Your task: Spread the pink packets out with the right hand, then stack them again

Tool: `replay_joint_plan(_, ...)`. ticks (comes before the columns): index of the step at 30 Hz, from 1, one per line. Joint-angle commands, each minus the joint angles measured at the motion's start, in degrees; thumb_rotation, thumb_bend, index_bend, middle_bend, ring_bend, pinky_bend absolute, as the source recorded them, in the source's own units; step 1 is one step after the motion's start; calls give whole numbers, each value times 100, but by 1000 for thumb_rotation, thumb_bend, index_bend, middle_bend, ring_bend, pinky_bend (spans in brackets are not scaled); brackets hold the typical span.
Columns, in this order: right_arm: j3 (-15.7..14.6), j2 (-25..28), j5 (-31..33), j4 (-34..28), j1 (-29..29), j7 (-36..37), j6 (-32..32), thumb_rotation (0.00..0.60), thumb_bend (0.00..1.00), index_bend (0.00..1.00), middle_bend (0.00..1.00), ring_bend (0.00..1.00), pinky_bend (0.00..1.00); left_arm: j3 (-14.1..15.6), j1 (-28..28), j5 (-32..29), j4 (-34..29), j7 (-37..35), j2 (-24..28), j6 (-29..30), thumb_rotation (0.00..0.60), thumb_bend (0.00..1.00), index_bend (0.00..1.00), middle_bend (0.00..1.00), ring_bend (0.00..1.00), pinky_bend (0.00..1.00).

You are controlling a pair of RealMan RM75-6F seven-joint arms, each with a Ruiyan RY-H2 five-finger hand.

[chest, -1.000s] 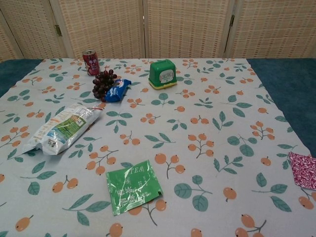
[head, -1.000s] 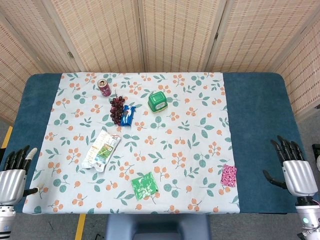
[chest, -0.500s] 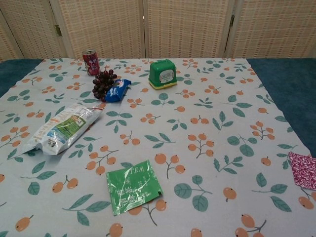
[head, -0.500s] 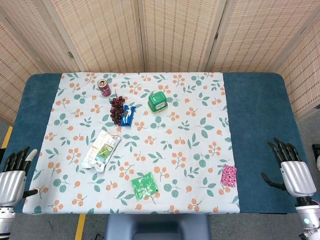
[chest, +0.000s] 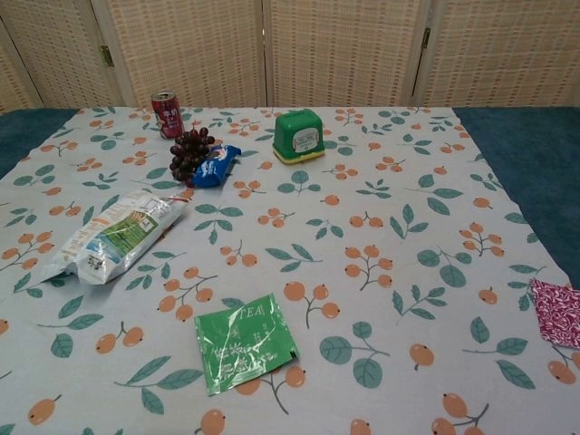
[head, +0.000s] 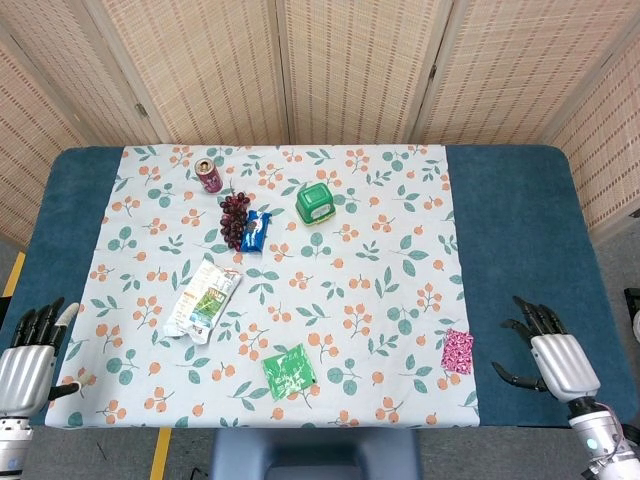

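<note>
At near-right corner of floral-cloth surface, pink patterned foil packets sit as one pile, unspread. Right hand released, fingers apart, beside pile, no contact. Left hand idle, released. Est. spreading and restacking both outstanding.

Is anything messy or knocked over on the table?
Nothing is spilled or broken. The red can stands upright, and the big snack bag just lies flat. The pink packets sit in a neat pile near the cloth's edge, beside the right hand.
</note>
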Motion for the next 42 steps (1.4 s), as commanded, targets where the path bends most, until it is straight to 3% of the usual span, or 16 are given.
replay_joint_plan(1,-90,-140,128,136,165,67,-419,275,316,252,0,0,0,18,8,22,-8,-11,-2,0,600,169,117,0,0,0)
replay_joint_plan(12,-214,-650,215,694,465,339,-1119,274,312,254,0,0,0,71,47,92,-26,-46,-12,19,600,169,140,0,9,0)
replay_joint_plan(27,-274,-1121,268,1227,621,395,-1379,274,312,257,0,0,0,90,45,127,23,-130,-47,-21,600,168,140,0,27,0)
replay_joint_plan(42,-231,-1343,397,1258,792,40,-1552,273,312,266,0,0,0,77,31,75,174,-242,-124,-94,600,169,139,0,29,0)
